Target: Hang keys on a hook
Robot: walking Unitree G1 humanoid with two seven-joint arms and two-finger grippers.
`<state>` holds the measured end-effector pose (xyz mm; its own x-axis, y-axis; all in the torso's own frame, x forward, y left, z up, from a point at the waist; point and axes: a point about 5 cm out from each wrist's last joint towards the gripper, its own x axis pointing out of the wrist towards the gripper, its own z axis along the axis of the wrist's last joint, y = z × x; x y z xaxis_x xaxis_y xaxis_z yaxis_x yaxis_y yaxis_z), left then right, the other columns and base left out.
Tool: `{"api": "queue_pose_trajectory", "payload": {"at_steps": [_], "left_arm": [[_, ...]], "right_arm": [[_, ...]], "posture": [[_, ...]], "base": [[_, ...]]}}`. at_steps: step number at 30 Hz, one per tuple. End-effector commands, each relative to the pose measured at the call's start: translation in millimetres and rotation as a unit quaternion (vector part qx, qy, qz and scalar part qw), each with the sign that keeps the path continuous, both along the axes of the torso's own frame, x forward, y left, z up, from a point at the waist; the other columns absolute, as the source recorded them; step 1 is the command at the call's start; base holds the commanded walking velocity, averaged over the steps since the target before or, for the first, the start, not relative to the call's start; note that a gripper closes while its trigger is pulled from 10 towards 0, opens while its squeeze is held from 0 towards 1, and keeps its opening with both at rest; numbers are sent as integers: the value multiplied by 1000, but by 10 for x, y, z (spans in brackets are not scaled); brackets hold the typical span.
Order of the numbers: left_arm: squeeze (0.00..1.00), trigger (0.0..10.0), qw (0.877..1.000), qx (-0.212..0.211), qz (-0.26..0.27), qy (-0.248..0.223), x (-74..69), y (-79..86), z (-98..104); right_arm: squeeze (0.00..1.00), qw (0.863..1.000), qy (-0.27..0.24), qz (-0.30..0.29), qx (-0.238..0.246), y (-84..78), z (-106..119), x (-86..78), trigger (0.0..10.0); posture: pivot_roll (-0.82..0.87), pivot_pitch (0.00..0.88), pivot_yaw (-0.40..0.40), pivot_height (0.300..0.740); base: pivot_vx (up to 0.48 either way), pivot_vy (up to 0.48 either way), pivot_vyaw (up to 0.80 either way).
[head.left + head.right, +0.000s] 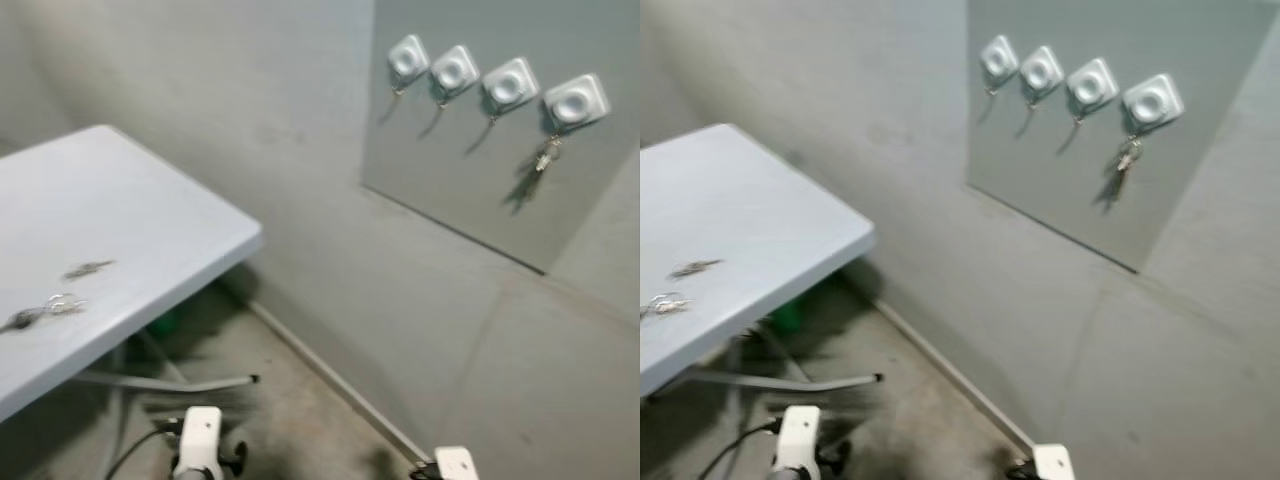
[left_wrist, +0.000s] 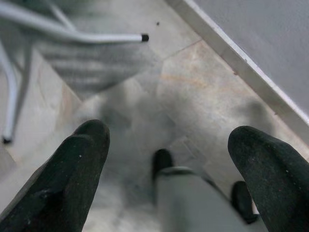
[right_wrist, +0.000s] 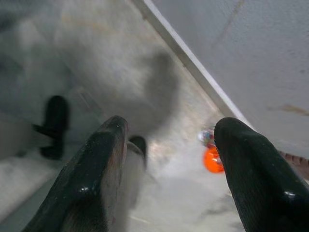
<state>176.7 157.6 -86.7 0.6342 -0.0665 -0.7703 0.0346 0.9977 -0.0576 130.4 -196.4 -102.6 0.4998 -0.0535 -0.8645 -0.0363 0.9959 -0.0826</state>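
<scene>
1. Hanging from the rightmost hook (image 1: 575, 101) at 2 o'clock — one set of keys (image 1: 546, 155).
2. Spare keys (image 1: 45, 310) lie on the surface (image 1: 130, 215) at 9 o'clock.
3. Left gripper (image 2: 169, 159) and right gripper (image 3: 169, 154) — fingers spread, holding nothing, above the floor (image 2: 203, 92).

Dim, flat grey light; both eye views smeared by motion blur, wrist views' floor soft and unfocused

Pale grey-blue tabletop (image 1: 120, 220); white square hooks (image 1: 510, 85) on a grey-green panel (image 1: 480, 190); silvery keys (image 1: 1127, 158); black fingers (image 3: 101, 169); orange ball (image 3: 213, 159) on mottled grey floor (image 2: 193, 96).
</scene>
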Motion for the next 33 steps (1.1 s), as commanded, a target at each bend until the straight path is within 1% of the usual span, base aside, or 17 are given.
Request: {"api": "queue_pose_trajectory", "payload": {"at_steps": [1, 15, 33], "left_arm": [[0, 10000, 1000, 17, 3, 2, 1, 118, 6], [0, 10000, 1000, 19, -2, 2, 3, 117, 6], [0, 10000, 1000, 19, -7, 3, -23, 105, -4]], "right_arm": [[0, 1000, -11, 3, 11, 91, 16, 80, 10000], [0, 1000, -12, 9, 9, 82, 22, 96, 10000], [0, 1000, -9, 11, 8, 57, 12, 53, 10000]], "posture": [[10, 0, 24, 740], [11, 0, 19, 740], [15, 0, 13, 740]], "base": [[0, 0, 800], [0, 0, 800], [0, 0, 800]]}}
